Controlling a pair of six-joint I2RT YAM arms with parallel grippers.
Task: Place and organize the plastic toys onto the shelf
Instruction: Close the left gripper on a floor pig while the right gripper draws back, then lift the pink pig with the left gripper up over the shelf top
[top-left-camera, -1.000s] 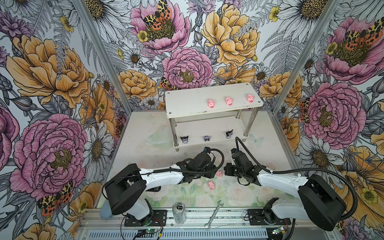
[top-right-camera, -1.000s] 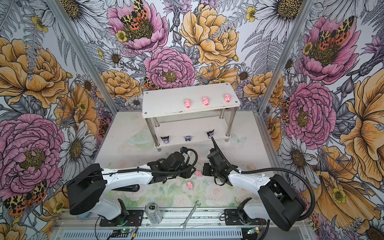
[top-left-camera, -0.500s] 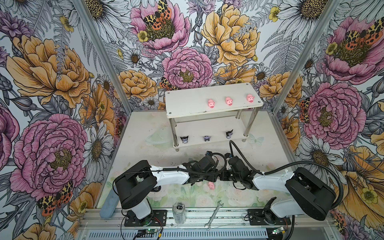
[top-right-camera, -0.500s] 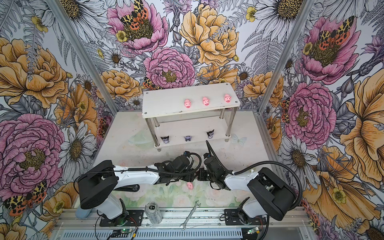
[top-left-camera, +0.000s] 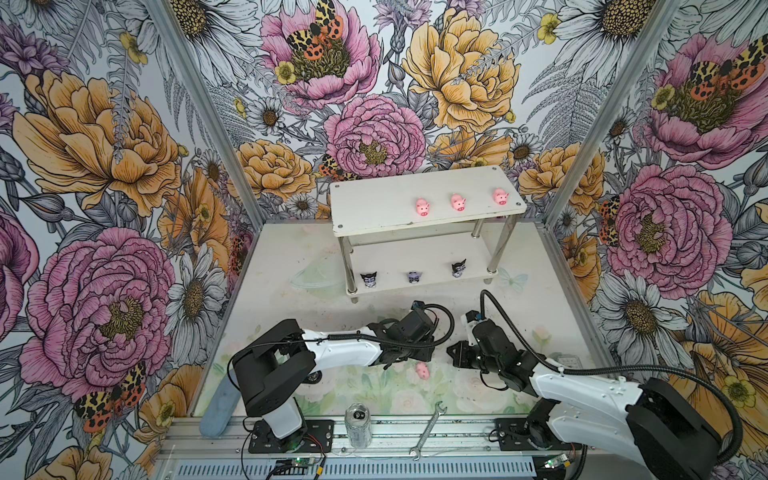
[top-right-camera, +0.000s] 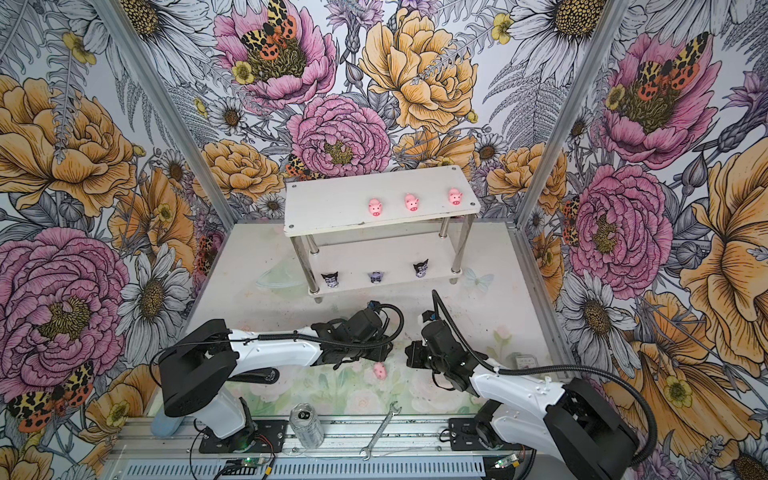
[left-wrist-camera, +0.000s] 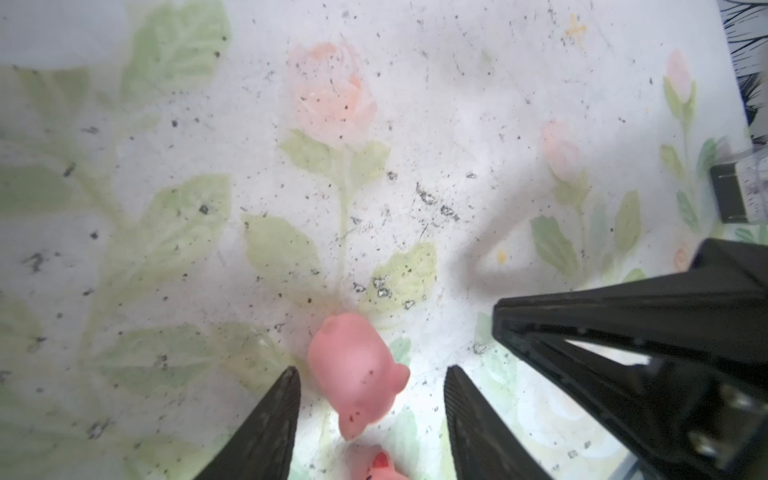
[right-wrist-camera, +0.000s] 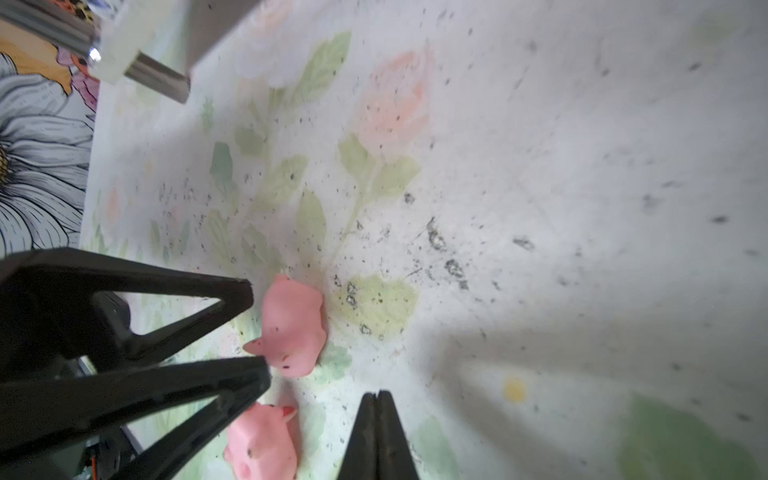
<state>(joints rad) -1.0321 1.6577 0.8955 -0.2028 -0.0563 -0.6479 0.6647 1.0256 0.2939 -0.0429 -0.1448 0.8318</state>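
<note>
In the left wrist view a pink pig (left-wrist-camera: 357, 374) lies on the table between the open fingers of my left gripper (left-wrist-camera: 371, 372), with a gap on each side. A second pig (left-wrist-camera: 374, 467) lies just outside them; both top views show it (top-left-camera: 423, 370) (top-right-camera: 379, 370). The right wrist view shows the two pigs (right-wrist-camera: 293, 328) (right-wrist-camera: 262, 444) and my right gripper (right-wrist-camera: 378, 395) shut and empty beside them. In a top view the left gripper (top-left-camera: 428, 351) and right gripper (top-left-camera: 451, 353) nearly meet. The white shelf (top-left-camera: 374, 208) holds three pigs (top-left-camera: 458, 202) on top and three dark figurines (top-left-camera: 413, 277) below.
A clear can (top-left-camera: 358, 419) and a silver wrench (top-left-camera: 428, 428) lie on the front rail. A blue pad (top-left-camera: 218, 411) leans at the front left corner. A small clear item (top-left-camera: 567, 360) sits at the table's right side. Floral walls close in three sides.
The left gripper has come down over one of the two table pigs, which the top views no longer show. The right arm moved a little toward the front. The other pig has not moved.
</note>
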